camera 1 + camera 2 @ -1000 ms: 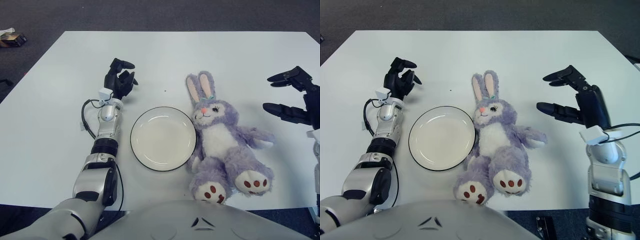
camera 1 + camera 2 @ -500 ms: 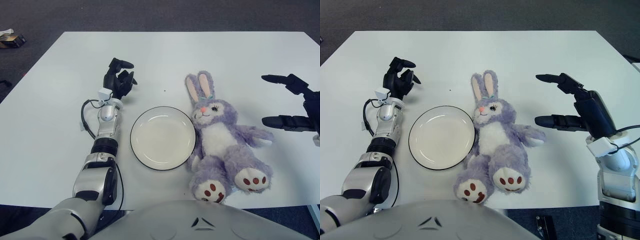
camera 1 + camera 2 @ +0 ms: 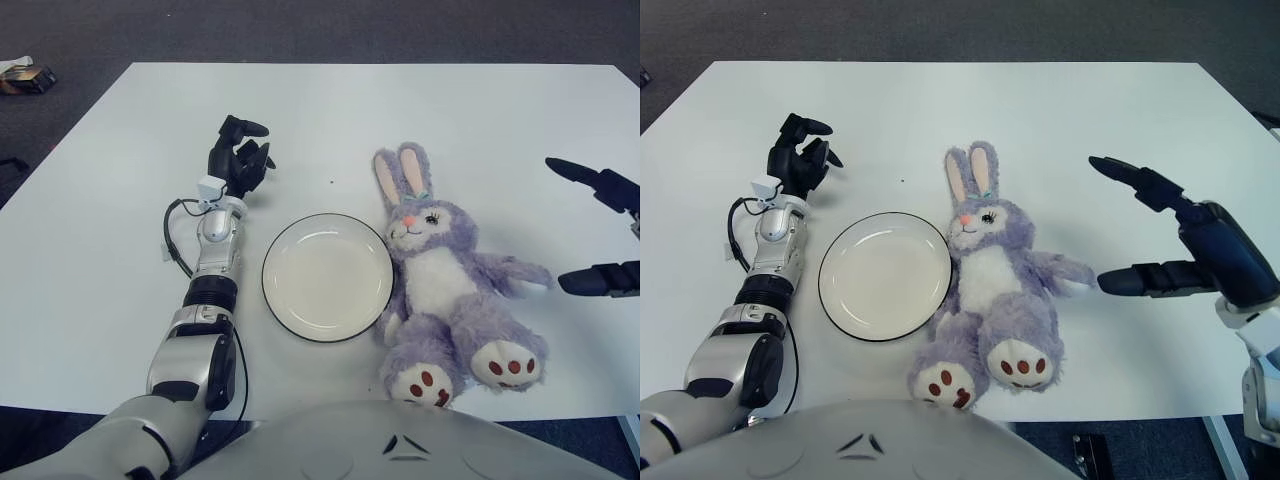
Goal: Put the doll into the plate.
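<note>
The right robot hand (image 3: pixel 1160 235) sits at the right of the frame with its fingers spread wide and holding nothing; one finger points toward the upper middle, another reaches left, its tip just beside the doll's outstretched arm. In the left eye view this hand is cut off by the right edge, only two fingers showing. The left robot hand (image 3: pixel 240 155) shows in the upper left, beyond the plate, fingers curled and holding nothing.

The doll (image 3: pixel 440 285), a purple plush rabbit with a white belly, lies face up on the white table (image 3: pixel 90 250) in the middle right of the frame, its side touching the plate's right rim. The plate (image 3: pixel 275 300), white with a dark edge, has nothing in it. No writing is readable anywhere.
</note>
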Controlling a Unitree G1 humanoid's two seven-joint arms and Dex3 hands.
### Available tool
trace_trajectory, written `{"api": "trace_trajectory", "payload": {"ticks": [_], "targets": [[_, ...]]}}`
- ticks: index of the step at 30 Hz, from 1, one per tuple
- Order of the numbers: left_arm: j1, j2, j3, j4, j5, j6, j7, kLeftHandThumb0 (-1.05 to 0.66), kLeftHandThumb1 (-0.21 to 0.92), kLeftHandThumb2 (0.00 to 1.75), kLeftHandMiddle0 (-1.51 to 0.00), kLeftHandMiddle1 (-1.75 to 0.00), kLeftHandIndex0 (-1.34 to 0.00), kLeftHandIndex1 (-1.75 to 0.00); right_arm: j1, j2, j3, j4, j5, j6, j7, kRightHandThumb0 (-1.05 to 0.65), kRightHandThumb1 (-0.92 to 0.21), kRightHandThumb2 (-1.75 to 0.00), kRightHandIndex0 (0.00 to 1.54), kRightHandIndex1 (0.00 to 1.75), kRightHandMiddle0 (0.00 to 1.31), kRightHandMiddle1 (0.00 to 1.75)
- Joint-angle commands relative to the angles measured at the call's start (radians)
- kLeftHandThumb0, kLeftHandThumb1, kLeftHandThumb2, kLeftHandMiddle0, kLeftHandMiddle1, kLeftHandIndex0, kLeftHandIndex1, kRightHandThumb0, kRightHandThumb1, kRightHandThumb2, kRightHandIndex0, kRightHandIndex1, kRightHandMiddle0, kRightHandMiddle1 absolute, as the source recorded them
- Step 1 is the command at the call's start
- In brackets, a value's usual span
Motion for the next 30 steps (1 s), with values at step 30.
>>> {"api": "trace_trajectory", "payload": {"ticks": [30], "targets": [[0.037,-0.004,-0.019,0.083,0.042,-0.010,0.036,-0.36,0.92,0.26,-0.82,-1.75,-0.47,-1.46,0.131,0.072,-0.033,-0.030,-0.067,-0.181,0.025,-0.69,-0.92,-0.44,0.30,0.00,0.25,0.04]]}}
